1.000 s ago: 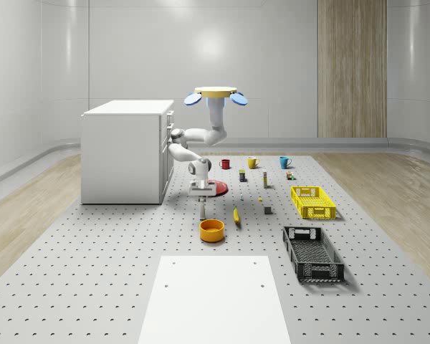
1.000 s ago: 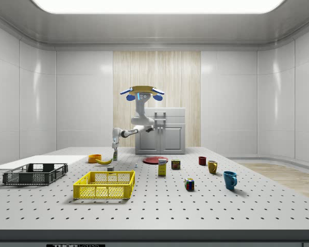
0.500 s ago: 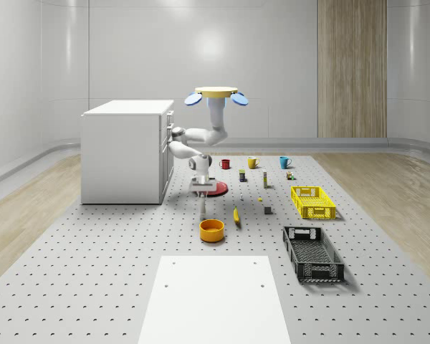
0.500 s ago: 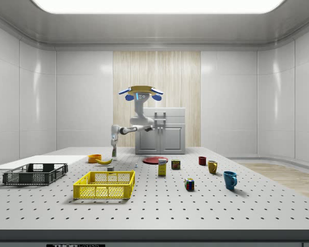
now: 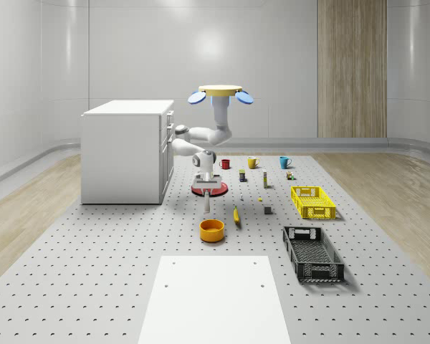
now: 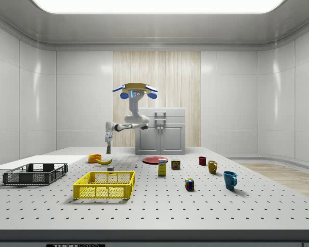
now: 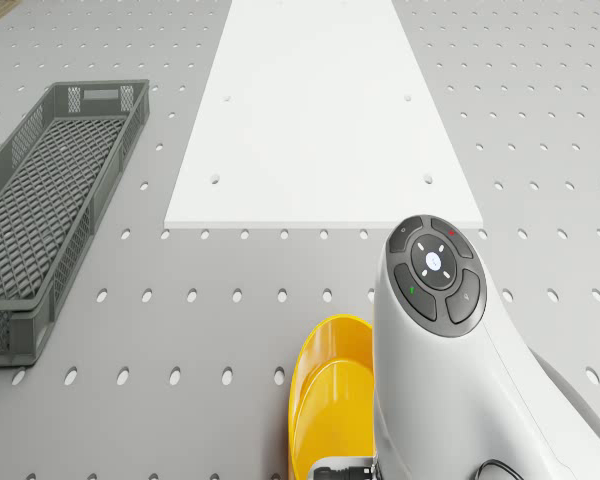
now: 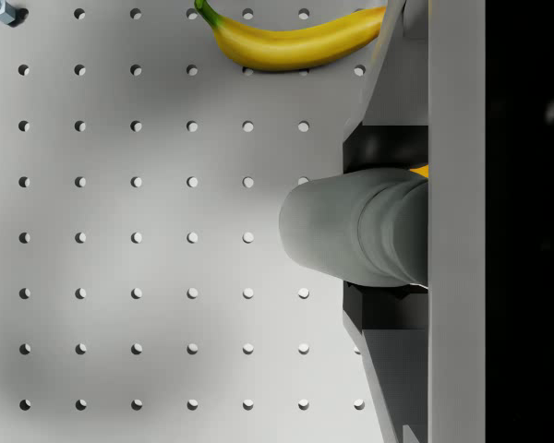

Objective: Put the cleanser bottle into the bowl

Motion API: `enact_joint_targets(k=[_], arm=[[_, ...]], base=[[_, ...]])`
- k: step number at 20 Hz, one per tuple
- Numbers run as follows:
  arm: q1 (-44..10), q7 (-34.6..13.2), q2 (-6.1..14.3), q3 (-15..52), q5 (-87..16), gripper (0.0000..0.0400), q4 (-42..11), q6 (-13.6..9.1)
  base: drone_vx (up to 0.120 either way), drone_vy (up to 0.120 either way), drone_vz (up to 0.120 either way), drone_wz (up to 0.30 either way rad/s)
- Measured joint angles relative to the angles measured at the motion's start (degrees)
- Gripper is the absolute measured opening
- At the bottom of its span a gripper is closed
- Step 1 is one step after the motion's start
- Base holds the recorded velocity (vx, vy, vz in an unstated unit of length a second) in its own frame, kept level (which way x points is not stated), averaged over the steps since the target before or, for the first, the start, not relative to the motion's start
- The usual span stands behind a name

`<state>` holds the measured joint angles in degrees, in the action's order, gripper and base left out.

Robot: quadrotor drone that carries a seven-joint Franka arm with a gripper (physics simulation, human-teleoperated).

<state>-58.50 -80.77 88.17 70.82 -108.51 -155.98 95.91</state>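
The drone (image 5: 221,93) hovers over the table beside the white cabinet, its arm reaching down toward the front. My gripper (image 5: 208,193) is shut on the cleanser bottle (image 5: 208,204), which hangs upright above the table just behind the orange bowl (image 5: 211,229). In the side view the bottle (image 6: 108,149) is held clear of the surface, a little to the right of the bowl (image 6: 95,158). The wrist view shows the bottle's grey top (image 8: 346,231) between the two fingers (image 8: 392,88). In the drone view the bowl (image 7: 325,400) lies beneath the arm (image 7: 440,380).
A banana (image 5: 236,215) lies right of the bowl, with a red plate (image 5: 216,188) behind the gripper. A black crate (image 5: 312,252), yellow crate (image 5: 312,201), mugs and small boxes stand to the right. The cabinet (image 5: 125,150) is at left; a white mat (image 5: 215,297) lies in front.
The bottle has risen off the table in the gripper. Drone and arm have shifted slightly to the whole-scene view's right, carrying it toward the bowl in the side view.
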Motion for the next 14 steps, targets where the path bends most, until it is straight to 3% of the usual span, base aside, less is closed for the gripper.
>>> enact_joint_targets(k=[3,9,14], arm=[[0.0,0.0,0.1,0.2,0.2,0.0154,-0.1,0.0],[0.0,-0.1,0.4,0.4,0.5,0.0154,-0.1,0.1],[-0.1,-0.1,0.5,0.4,0.6,0.0154,-0.1,0.3]], base=[[0.12,0.0,0.093,0.0],[0.12,0.12,0.0,0.0],[0.12,0.008,0.0,0.0]])
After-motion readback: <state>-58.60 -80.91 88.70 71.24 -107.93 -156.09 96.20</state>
